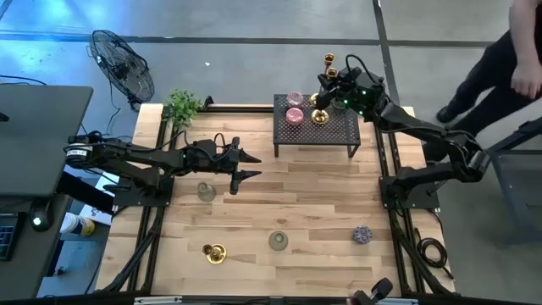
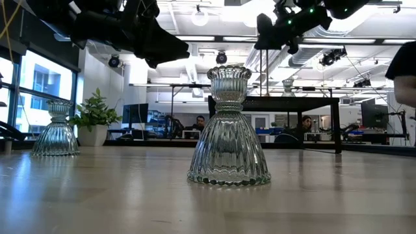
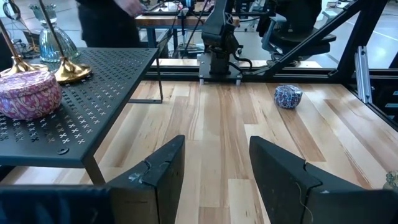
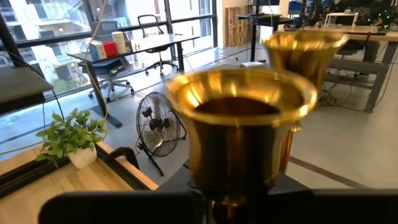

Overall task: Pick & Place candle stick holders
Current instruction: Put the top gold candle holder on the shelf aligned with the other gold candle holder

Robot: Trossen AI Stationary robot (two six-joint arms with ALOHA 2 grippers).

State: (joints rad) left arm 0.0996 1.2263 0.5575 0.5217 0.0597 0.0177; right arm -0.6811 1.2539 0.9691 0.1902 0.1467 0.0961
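we counted two tall brass candlesticks (image 1: 322, 110), three clear glass holders (image 2: 229, 129) and one short gold holder (image 1: 213, 252). right gripper (image 1: 329, 91) clamped one shiny brass stick; left gripper (image 1: 246, 165) stood open, empty.

Both arms are matte black, jointed, trailing black cables; the right gripper (image 1: 326, 91) has green lights glowing beside it; the left gripper (image 3: 214, 180) has flat, wedge-shaped fingers.
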